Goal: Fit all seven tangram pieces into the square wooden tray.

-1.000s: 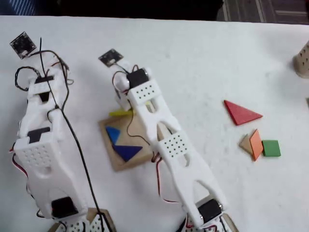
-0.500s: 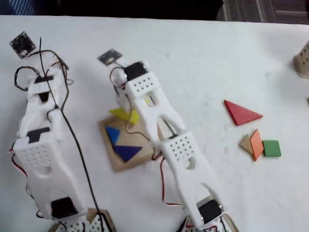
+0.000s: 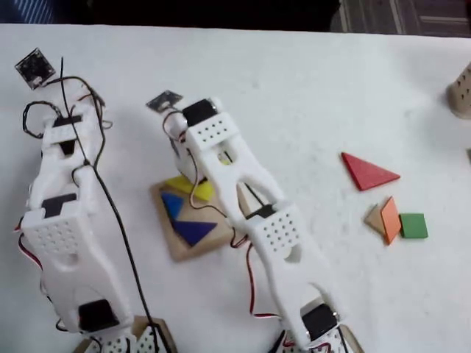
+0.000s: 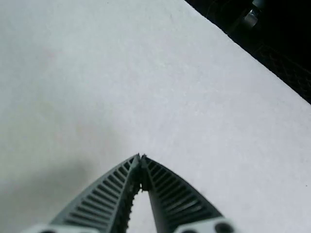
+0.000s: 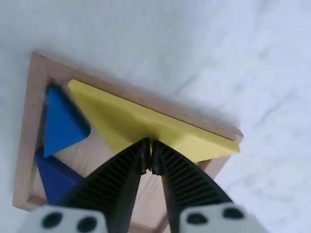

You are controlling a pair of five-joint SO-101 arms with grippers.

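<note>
The square wooden tray [image 3: 179, 246] lies near the table's middle, under my right arm. It holds a small blue triangle [image 5: 60, 121] and a darker blue piece [image 5: 54, 177]. My right gripper [image 5: 149, 148] is shut on the edge of a large yellow triangle [image 5: 138, 121], which lies tilted across the tray's [image 5: 30, 121] far part; it also shows as a yellow triangle [image 3: 190, 187] from above. A red triangle [image 3: 366, 173], an orange piece [image 3: 390, 218], a tan triangle [image 3: 374, 218] and a green square [image 3: 413, 225] lie to the right. My left gripper [image 4: 141, 165] is shut over bare white table.
A perforated cardboard cylinder [image 3: 461, 92] stands at the right edge. Two black square camera boards sit on my grippers, and loose cables [image 3: 110, 206] run along the arms. The table's far edge [image 4: 252, 53] borders a dark area.
My right arm has shifted slightly over the tray. The yellow triangle, seen as a thin strip before, has come down flatter over the tray's far part. The left arm kept still.
</note>
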